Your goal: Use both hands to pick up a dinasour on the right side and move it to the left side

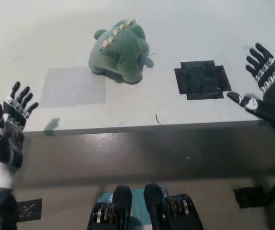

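White tabletop, front edge across the middle of the view. Green plush dinosaur, cream back spikes, lying between a grey square patch and a black square mat. Left hand at table's front edge, fingers spread, empty. Right hand beside the mat, fingers spread, empty.

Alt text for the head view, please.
A green plush dinosaur sits on a white table between a grey patch and a black patch. Both open hands, left and right, hover at the near edge and beside the black patch, holding nothing.
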Controlling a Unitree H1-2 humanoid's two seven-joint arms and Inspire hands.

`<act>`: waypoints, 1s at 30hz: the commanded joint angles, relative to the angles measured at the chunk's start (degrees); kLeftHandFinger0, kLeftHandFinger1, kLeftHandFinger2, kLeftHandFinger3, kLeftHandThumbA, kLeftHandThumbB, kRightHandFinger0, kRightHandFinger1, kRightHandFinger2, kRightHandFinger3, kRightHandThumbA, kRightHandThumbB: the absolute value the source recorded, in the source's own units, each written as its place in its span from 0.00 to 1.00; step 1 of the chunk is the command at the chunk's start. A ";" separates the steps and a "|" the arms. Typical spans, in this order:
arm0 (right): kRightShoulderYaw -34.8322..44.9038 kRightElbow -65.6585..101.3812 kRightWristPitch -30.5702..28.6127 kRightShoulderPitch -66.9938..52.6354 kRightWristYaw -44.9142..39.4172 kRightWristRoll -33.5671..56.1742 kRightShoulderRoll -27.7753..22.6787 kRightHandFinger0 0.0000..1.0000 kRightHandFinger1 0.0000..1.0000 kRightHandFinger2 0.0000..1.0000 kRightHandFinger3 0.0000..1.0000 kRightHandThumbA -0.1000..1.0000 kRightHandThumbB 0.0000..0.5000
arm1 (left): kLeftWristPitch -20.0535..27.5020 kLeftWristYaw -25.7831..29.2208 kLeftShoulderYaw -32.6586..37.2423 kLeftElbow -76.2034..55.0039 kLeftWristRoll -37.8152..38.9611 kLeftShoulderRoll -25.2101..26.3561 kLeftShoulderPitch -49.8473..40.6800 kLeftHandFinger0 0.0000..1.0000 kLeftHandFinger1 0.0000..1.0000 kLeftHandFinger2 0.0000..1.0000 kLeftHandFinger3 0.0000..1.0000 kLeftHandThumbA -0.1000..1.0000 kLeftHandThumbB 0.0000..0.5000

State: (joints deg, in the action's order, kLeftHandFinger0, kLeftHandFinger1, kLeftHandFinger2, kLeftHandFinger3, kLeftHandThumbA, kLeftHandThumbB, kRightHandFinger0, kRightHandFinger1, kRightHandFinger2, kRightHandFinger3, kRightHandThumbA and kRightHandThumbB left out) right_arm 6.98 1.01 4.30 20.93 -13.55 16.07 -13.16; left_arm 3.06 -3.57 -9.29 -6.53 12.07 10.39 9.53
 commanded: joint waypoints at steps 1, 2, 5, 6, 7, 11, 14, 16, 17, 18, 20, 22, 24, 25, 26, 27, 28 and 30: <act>1.20 3.53 -2.98 -2.09 -2.04 2.50 -1.52 1.00 1.00 1.00 1.00 1.00 0.20 | 3.59 -0.13 0.46 -1.48 -0.56 -1.32 -1.33 1.00 1.00 1.00 1.00 1.00 0.67; 1.35 3.62 -3.22 -2.53 -2.10 2.55 -1.66 1.00 1.00 1.00 1.00 1.00 0.20 | 3.80 -0.26 0.52 -1.30 -0.38 -1.50 -1.50 1.00 1.00 1.00 1.00 1.00 0.69; 2.85 4.66 -3.21 -6.87 -2.67 4.68 -2.62 1.00 1.00 1.00 1.00 1.00 0.22 | 7.36 -1.28 0.83 0.80 -0.25 -2.77 -3.89 1.00 1.00 1.00 1.00 1.00 0.73; 3.37 4.64 -3.78 -8.16 -3.05 5.38 -2.94 1.00 1.00 1.00 1.00 1.00 0.22 | 8.70 -1.72 1.14 1.69 -0.13 -3.23 -4.49 1.00 1.00 1.00 1.00 1.00 0.74; 3.38 4.61 -3.92 -8.46 -3.20 5.57 -2.98 1.00 1.00 1.00 1.00 1.00 0.23 | 9.11 -1.74 1.15 1.84 -0.24 -3.36 -4.82 1.00 1.00 1.00 1.00 1.00 0.74; 3.56 5.34 -5.94 -13.15 -4.87 5.75 -3.98 1.00 1.00 1.00 1.00 1.00 0.32 | 13.64 -3.15 2.42 5.69 0.03 -4.82 -6.79 1.00 1.00 1.00 1.00 1.00 0.85; 3.46 6.04 -6.25 -14.35 -4.96 5.78 -4.15 1.00 1.00 1.00 1.00 1.00 0.31 | 13.77 -3.39 2.89 5.98 0.06 -4.93 -7.41 1.00 1.00 1.00 1.00 1.00 0.89; 2.72 7.23 -7.31 -16.90 -5.25 4.56 -4.37 1.00 1.00 1.00 1.00 1.00 0.28 | 15.38 -4.29 3.62 8.08 -0.61 -4.36 -8.58 1.00 1.00 1.00 1.00 1.00 0.80; 2.85 7.58 -7.50 -17.67 -5.17 4.81 -4.26 1.00 1.00 1.00 1.00 1.00 0.26 | 15.41 -4.11 3.72 8.26 -0.71 -4.47 -8.77 1.00 1.00 1.00 1.00 1.00 0.82; 3.08 8.09 -7.77 -18.80 -5.09 5.16 -4.08 1.00 1.00 1.00 1.00 1.00 0.26 | 15.33 -3.88 3.80 8.45 -0.89 -4.66 -9.05 1.00 1.00 1.00 1.00 1.00 0.82; 3.24 8.37 -8.58 -19.70 -5.30 5.44 -4.11 1.00 1.00 1.00 1.00 1.00 0.22 | 15.66 -4.32 3.86 9.44 -0.27 -4.49 -8.47 1.00 1.00 1.00 1.00 1.00 0.81; 3.56 8.96 -9.22 -21.53 -5.83 6.06 -4.26 1.00 1.00 1.00 1.00 1.00 0.19 | 16.57 -4.14 4.05 10.11 -0.70 -4.84 -8.66 1.00 1.00 1.00 1.00 1.00 0.84; 3.65 8.73 -9.38 -22.21 -5.68 6.27 -3.96 1.00 1.00 1.00 1.00 1.00 0.19 | 16.88 -4.07 4.14 10.13 -0.72 -4.91 -8.57 1.00 1.00 1.00 1.00 1.00 0.87; 3.73 8.50 -9.46 -22.51 -5.78 6.71 -3.90 1.00 1.00 1.00 1.00 1.00 0.18 | 17.06 -3.98 4.22 10.11 -0.81 -5.00 -8.61 1.00 1.00 1.00 1.00 1.00 0.88; 3.71 8.00 -9.73 -22.81 -5.98 6.98 -3.76 1.00 1.00 1.00 1.00 1.00 0.18 | 17.28 -4.11 4.25 10.19 -0.53 -5.00 -8.66 1.00 1.00 1.00 1.00 1.00 0.87; 3.75 7.61 -10.15 -23.02 -5.98 6.90 -3.66 1.00 1.00 1.00 1.00 1.00 0.19 | 17.40 -4.04 4.28 10.25 -0.46 -5.12 -8.67 1.00 1.00 1.00 1.00 1.00 0.87; 3.80 7.34 -10.55 -23.36 -5.81 6.63 -3.54 1.00 1.00 1.00 1.00 1.00 0.20 | 17.22 -3.73 4.31 10.16 -0.52 -5.38 -8.73 1.00 1.00 1.00 1.00 1.00 0.88; 3.62 7.20 -10.67 -23.61 -5.88 6.53 -3.61 1.00 1.00 1.00 1.00 1.00 0.21 | 16.96 -3.52 4.35 10.13 -0.39 -5.61 -8.66 1.00 1.00 1.00 1.00 1.00 0.88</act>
State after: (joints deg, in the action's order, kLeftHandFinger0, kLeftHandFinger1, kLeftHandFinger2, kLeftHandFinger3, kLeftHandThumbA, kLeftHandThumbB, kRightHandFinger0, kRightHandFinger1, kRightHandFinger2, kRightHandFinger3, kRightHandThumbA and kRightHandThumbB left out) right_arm 9.91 7.17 -2.22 -2.71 -17.67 20.86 -16.12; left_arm 16.89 -6.37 -5.29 4.23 11.97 4.93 0.49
